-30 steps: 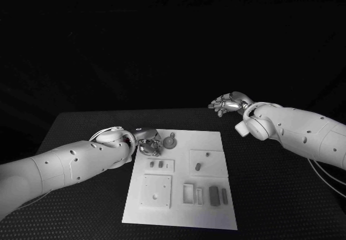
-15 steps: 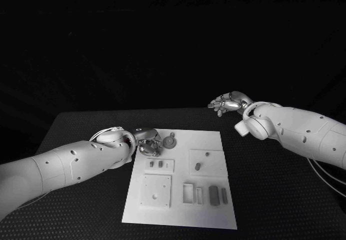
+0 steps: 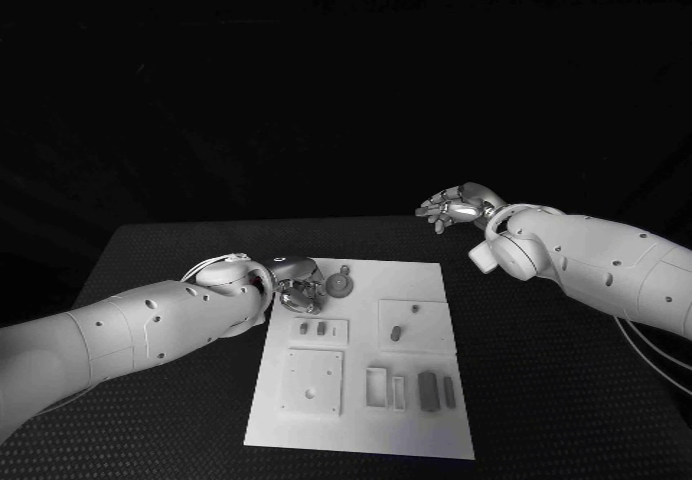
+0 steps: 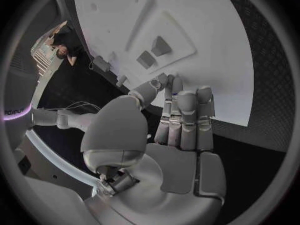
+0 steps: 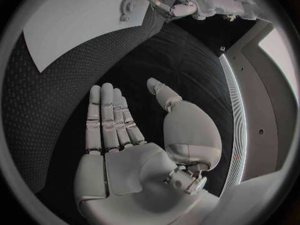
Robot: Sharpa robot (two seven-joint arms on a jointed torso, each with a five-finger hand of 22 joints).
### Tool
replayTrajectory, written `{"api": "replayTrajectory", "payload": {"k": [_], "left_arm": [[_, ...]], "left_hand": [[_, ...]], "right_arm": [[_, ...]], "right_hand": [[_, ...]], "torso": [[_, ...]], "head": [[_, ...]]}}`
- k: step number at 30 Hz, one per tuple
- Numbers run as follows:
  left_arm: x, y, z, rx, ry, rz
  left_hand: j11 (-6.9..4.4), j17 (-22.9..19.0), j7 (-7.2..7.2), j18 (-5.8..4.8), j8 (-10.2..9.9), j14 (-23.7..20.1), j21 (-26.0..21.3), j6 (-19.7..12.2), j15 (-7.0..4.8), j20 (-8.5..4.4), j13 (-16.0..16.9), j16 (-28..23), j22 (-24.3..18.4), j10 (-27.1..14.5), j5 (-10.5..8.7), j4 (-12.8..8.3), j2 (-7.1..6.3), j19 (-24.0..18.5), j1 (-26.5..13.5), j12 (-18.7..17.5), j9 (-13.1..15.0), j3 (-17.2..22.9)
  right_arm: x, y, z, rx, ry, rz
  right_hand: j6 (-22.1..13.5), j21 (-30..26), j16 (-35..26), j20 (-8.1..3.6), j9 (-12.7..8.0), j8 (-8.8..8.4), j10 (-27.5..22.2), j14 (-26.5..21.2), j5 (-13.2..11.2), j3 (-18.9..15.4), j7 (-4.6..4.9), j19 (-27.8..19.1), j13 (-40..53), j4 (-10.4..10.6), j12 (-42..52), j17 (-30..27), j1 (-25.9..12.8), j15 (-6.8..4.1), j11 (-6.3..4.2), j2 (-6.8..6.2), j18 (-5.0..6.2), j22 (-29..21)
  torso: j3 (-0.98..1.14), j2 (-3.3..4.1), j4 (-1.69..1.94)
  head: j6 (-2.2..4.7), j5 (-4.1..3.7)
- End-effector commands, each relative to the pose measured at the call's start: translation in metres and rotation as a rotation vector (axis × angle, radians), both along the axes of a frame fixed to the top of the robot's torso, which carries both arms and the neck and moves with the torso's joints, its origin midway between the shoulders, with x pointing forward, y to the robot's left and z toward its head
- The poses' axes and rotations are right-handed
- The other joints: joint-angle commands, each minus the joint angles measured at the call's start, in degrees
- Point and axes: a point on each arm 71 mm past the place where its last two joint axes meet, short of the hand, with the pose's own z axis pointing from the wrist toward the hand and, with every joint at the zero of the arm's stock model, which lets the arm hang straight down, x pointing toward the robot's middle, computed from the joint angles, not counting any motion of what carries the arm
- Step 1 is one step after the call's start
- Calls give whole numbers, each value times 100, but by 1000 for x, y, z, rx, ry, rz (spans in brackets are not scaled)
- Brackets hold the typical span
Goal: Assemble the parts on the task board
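Note:
The white task board lies in the middle of the black table. A round toothed part rests near its far left corner. My left hand hovers right beside that part, at the board's far left edge. In the left wrist view the left hand has curled fingers, with the thumb drawn close to the fingertips over the board. Whether anything sits between them is hidden. My right hand is raised beyond the board's far right corner. Its fingers are spread flat and hold nothing.
Two small pieces sit in a recessed plate on the board's left side, and a short peg lies in another to the right. A square plate and long bars fill the near part. Black table surrounds the board.

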Motion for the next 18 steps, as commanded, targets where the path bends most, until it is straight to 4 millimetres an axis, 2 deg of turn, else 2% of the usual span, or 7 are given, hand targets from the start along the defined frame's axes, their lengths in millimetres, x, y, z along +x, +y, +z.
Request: {"api": "replayTrajectory", "payload": {"k": [1,15,18], "left_arm": [[-7,-5,-11,23,35,-27],[-6,-2,-11,20,28,-18],[-6,-2,-11,19,26,-15]], "left_hand": [[4,-1,36,176,-15,-8,-18,-19,-48,-166,-8,-13,88,8,-10,12,38,-7,-11,-13,-1,-7],[-7,4,61,158,-68,-31,-9,-90,-58,-190,29,-5,109,23,-65,3,-62,-23,-38,2,-11,-47],[-6,3,98,148,-133,-41,-8,-191,-58,-198,45,-6,110,12,-87,9,-94,-28,-36,3,-35,-50]], "right_arm": [[0,1,0,2,1,15],[0,1,0,3,1,16],[0,1,0,3,-1,16]], "right_hand": [[-32,-38,21,8,-9,26,-41,-43,31,-11,84,37,-7,2,22,-6,-22,14,-7,36,45,10],[-32,-43,21,8,-11,27,-42,-43,31,-11,84,40,-12,2,25,-7,-22,14,-6,38,45,15],[-32,-44,21,8,-11,27,-42,-43,31,-11,84,40,-13,2,26,-7,-22,14,-6,38,45,16]], "torso": [[0,1,-2],[-2,1,2],[-2,1,1]], "head": [[-1,0],[-5,-12],[-5,-14]]}}
